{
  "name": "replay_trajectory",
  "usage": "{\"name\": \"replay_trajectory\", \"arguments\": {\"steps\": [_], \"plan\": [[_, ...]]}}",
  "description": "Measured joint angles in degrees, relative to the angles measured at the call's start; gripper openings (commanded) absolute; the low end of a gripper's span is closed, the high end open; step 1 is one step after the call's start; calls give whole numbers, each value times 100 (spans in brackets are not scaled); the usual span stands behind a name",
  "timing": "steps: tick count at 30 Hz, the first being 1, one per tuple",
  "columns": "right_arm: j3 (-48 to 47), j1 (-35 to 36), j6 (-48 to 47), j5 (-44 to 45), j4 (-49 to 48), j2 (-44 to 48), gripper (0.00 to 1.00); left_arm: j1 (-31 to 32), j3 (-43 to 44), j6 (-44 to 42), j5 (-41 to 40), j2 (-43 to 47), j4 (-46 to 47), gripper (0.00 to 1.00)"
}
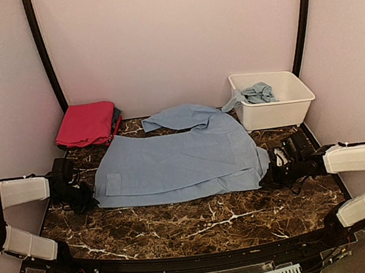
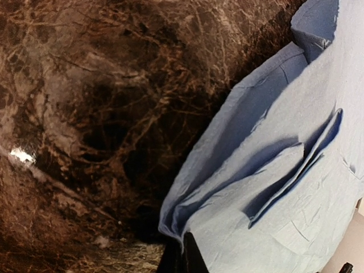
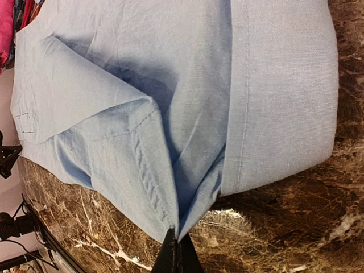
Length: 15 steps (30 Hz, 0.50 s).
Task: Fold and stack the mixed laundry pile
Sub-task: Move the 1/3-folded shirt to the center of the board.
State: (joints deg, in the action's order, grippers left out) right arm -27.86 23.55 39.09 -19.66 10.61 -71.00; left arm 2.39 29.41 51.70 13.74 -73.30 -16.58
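A large pale blue garment (image 1: pixel 178 160) lies spread flat across the middle of the marble table, one part trailing toward the back. My left gripper (image 1: pixel 90 198) is shut on its near left corner; in the left wrist view the cloth (image 2: pixel 273 170) bunches into folds right at the closed gripper (image 2: pixel 183 253). At the opposite end my right gripper (image 1: pixel 269 174) is shut on the near right corner, the fabric (image 3: pixel 170 102) pulled to a point at the gripper (image 3: pixel 177 250). A folded magenta-pink piece (image 1: pixel 85 123) with a dark piece (image 1: pixel 116 118) beside it sits at the back left.
A white plastic tub (image 1: pixel 278 111) stands at the back right with a crumpled pale blue garment (image 1: pixel 256 92) hanging over its rim. Pale walls and black frame posts enclose the table. Bare marble (image 1: pixel 192 218) runs along the near edge.
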Motion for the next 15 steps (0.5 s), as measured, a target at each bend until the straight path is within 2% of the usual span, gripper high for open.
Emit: {"name": "replay_trajectory", "arguments": {"steps": [15], "plan": [[9, -269, 210, 691, 1436, 1508, 0, -42, 426, -442, -361, 352, -874, 0]]}}
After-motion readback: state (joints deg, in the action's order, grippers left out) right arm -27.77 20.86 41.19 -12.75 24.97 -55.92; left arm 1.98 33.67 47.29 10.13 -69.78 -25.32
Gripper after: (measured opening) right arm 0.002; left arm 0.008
